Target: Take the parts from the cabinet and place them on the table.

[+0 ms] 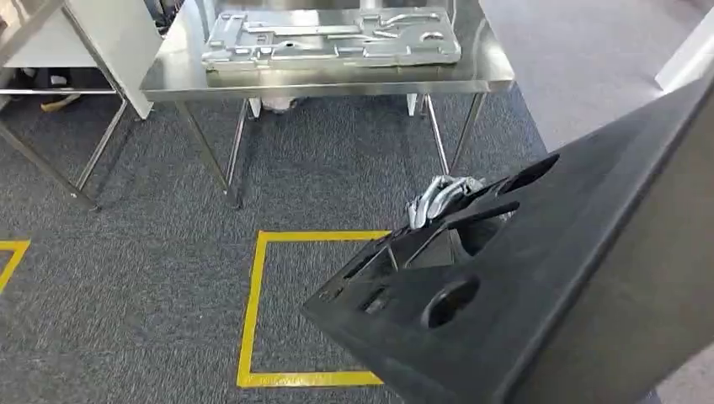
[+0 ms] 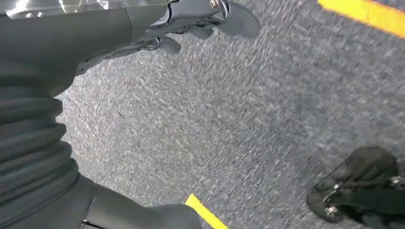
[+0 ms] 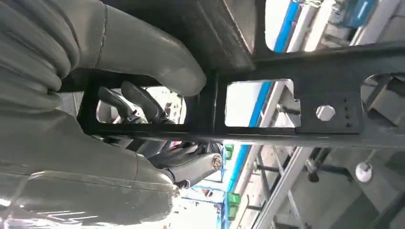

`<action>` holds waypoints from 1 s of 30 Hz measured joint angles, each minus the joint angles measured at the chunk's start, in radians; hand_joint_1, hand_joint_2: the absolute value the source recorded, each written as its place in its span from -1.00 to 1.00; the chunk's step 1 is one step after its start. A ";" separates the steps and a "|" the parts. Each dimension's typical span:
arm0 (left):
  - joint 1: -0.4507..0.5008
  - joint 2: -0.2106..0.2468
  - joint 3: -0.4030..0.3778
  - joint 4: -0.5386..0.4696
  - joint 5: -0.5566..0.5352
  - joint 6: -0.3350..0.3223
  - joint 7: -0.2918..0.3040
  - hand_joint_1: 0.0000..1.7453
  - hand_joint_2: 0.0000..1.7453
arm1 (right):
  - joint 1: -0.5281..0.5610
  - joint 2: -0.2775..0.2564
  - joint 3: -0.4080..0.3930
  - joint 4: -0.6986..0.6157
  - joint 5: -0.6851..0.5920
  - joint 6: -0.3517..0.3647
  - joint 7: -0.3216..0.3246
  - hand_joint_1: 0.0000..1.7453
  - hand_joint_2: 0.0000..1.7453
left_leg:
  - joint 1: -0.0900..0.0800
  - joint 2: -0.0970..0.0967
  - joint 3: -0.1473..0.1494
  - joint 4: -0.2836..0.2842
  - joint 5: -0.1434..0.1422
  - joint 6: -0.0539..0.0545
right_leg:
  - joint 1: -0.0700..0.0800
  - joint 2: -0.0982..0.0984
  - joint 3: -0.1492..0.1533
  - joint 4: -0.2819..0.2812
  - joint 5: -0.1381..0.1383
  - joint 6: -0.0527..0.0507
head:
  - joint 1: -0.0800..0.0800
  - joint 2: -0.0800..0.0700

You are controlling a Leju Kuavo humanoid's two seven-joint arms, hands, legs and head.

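Observation:
A large black moulded part (image 1: 547,278) with cut-out openings fills the lower right of the head view, tilted up over the carpet. My right hand (image 1: 439,200) grips it at its upper edge. In the right wrist view the thumb lies over a bar of the black part (image 3: 305,114) and the dark fingers of the right hand (image 3: 143,119) reach through an opening. My left hand (image 2: 191,21) hangs over the grey carpet, holding nothing, fingers loosely apart. Ahead stands a steel table (image 1: 168,76) with a silver stamped part (image 1: 333,38) lying flat on it.
A yellow tape square (image 1: 253,303) marks the carpet in front of the table. Another metal frame (image 1: 50,160) stands at the left. A white object (image 1: 686,59) is at the far right. Yellow tape (image 2: 367,14) also crosses the left wrist view.

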 joint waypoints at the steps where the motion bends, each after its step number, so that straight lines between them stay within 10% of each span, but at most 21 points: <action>1: -0.002 0.000 0.000 0.000 0.000 0.000 0.000 -1.00 1.00 | -0.003 0.001 0.000 0.000 -0.002 0.000 0.000 1.00 1.00 | 0.002 0.002 -0.037 0.066 -0.023 -0.004 | 0.000 -0.002 0.008 -0.001 -0.007 -0.004 | -0.009 0.000; 3: 0.000 0.003 0.000 0.000 0.002 0.000 0.000 -1.00 1.00 | -0.002 0.003 0.002 0.000 -0.003 -0.002 0.000 1.00 1.00 | 0.009 0.004 -0.132 0.206 -0.084 -0.018 | 0.000 -0.002 0.021 -0.001 -0.021 -0.004 | -0.002 0.000; 5: 0.005 0.003 0.000 0.000 -0.001 0.000 0.000 -1.00 1.00 | -0.001 0.003 0.002 0.001 -0.003 -0.004 0.000 1.00 1.00 | 0.016 0.008 -0.186 0.244 -0.087 -0.028 | -0.001 -0.001 0.038 -0.001 -0.037 -0.002 | -0.001 0.000; 8: 0.006 0.005 0.000 0.000 0.000 0.000 0.000 -1.00 1.00 | -0.003 0.003 0.002 0.001 0.002 -0.018 0.005 1.00 1.00 | 0.021 0.017 -0.129 0.031 0.073 -0.028 | -0.006 -0.006 0.080 -0.001 -0.066 0.008 | 0.001 0.000; 9: 0.007 0.006 0.000 0.000 0.000 0.000 0.000 -1.00 1.00 | -0.004 0.003 0.004 0.001 0.010 -0.025 0.008 1.00 1.00 | 0.019 0.054 -0.112 -0.036 0.117 -0.020 | -0.006 -0.012 0.089 -0.002 -0.076 0.012 | 0.000 0.000; 10: 0.001 0.006 0.000 0.000 0.000 0.000 0.000 -1.00 1.00 | -0.006 0.003 0.004 0.002 0.019 -0.035 0.015 1.00 1.00 | 0.008 0.066 -0.123 -0.038 0.081 -0.009 | -0.004 -0.012 0.096 -0.003 -0.080 0.020 | 0.003 0.000; 14: -0.002 0.008 0.000 0.000 0.000 -0.002 0.000 -1.00 1.00 | -0.014 0.003 0.005 0.002 0.032 -0.050 0.021 1.00 1.00 | 0.009 0.030 -0.100 -0.039 0.091 0.025 | -0.003 -0.028 0.117 0.009 -0.092 0.051 | 0.001 0.000; 20: 0.000 0.010 -0.002 0.000 0.000 -0.003 0.000 -1.00 1.00 | -0.014 0.003 0.006 0.002 0.033 -0.058 0.021 1.00 1.00 | 0.005 -0.016 -0.064 -0.042 0.060 0.044 | -0.006 -0.006 -0.113 0.326 -0.206 0.053 | 0.004 0.000; 22: 0.003 0.010 -0.004 0.000 0.000 -0.003 0.000 -1.00 1.00 | -0.014 0.003 0.006 0.002 0.028 -0.062 0.020 1.00 1.00 | 0.001 -0.029 -0.037 -0.042 0.041 0.042 | -0.002 -0.004 -0.108 0.234 -0.146 0.042 | 0.005 0.000; 24: 0.004 0.010 -0.007 0.000 0.000 -0.003 0.000 -1.00 1.00 | -0.015 0.003 0.006 0.003 0.027 -0.066 0.020 1.00 1.00 | 0.000 -0.034 -0.017 -0.048 0.018 0.039 | 0.011 -0.001 -0.064 0.059 0.005 0.014 | 0.010 0.000; 25: 0.000 0.006 -0.010 0.000 0.000 -0.003 -0.001 -1.00 1.00 | -0.015 0.003 0.006 0.003 0.027 -0.067 0.017 1.00 1.00 | -0.004 -0.036 0.001 -0.043 0.010 0.033 | 0.020 0.013 -0.064 0.031 0.037 0.008 | 0.012 0.000; 30: -0.001 0.015 -0.018 0.000 -0.016 -0.006 -0.003 -1.00 1.00 | -0.021 0.003 0.006 -0.003 0.024 -0.067 0.017 1.00 1.00 | -0.003 -0.025 0.010 -0.017 0.009 0.009 | 0.011 0.012 -0.011 -0.008 0.022 -0.002 | 0.013 0.000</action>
